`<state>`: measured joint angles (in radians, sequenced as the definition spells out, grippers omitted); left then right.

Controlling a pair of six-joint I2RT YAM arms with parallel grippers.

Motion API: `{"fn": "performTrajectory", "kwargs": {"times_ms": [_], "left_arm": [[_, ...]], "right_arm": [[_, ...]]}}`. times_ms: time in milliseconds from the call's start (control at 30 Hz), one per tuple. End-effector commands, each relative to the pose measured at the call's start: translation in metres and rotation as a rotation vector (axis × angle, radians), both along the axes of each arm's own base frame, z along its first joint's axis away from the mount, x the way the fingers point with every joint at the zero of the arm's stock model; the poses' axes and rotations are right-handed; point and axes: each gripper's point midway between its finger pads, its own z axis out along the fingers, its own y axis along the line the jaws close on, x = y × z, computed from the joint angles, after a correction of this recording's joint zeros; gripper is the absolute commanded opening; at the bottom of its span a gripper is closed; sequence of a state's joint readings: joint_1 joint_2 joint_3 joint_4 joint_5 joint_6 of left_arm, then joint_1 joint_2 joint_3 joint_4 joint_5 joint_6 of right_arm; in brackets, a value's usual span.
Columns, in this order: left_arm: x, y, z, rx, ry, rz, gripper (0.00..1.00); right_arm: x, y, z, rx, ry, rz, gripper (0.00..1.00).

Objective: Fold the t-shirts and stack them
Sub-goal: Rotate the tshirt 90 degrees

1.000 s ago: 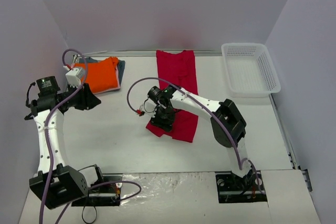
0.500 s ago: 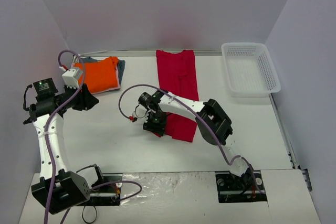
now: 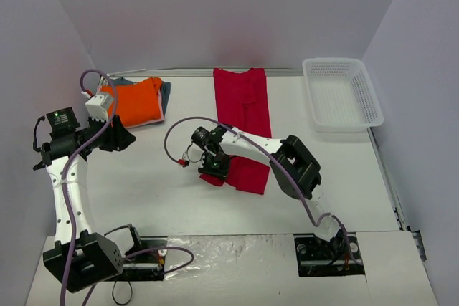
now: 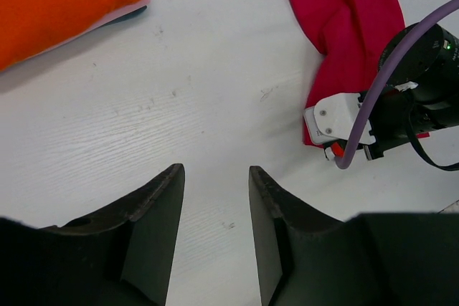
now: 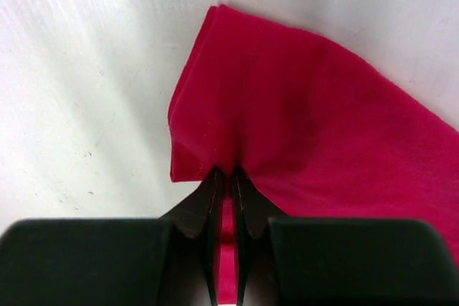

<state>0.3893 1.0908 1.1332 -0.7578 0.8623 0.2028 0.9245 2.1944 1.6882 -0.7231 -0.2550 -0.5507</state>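
Observation:
A crimson-red t-shirt (image 3: 242, 109) lies as a long folded strip down the middle of the table, its near end bunched. My right gripper (image 3: 213, 168) is low over that near left corner, shut on the cloth edge; the right wrist view shows the red t-shirt (image 5: 323, 105) pinched between the fingertips of the right gripper (image 5: 230, 173). At the back left sits a folded orange t-shirt (image 3: 134, 101) on top of a grey-blue one (image 3: 166, 93). My left gripper (image 3: 123, 138) hovers near that stack, open and empty (image 4: 215, 171), over bare table.
A white mesh basket (image 3: 341, 94) stands at the back right, with nothing in it. The white table (image 3: 150, 184) is walled at the back and on both sides. The right arm's purple cable (image 3: 176, 130) loops over the table centre.
My right gripper has shut on the red t-shirt's near left corner after shifting a little left. My left gripper has opened somewhat wider; that arm barely moved.

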Motion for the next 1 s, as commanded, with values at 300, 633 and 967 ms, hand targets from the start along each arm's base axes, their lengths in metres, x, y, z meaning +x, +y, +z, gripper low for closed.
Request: {"fn": "performTrajectory", "kwargs": {"times_ms": [300, 633, 967], "left_arm": [[-0.003, 0.002, 0.014, 0.018, -0.054, 0.018, 0.40], [-0.003, 0.000, 0.014, 0.012, -0.049, 0.009, 0.43], [-0.017, -0.015, 0.020, 0.018, -0.079, -0.126, 0.50]], "right_arm": [[-0.061, -0.056, -0.009, -0.140, 0.161, 0.046, 0.00], [-0.082, -0.066, 0.019, -0.099, 0.221, 0.101, 0.13], [-0.101, -0.080, 0.055, -0.039, 0.274, 0.112, 0.42]]}}
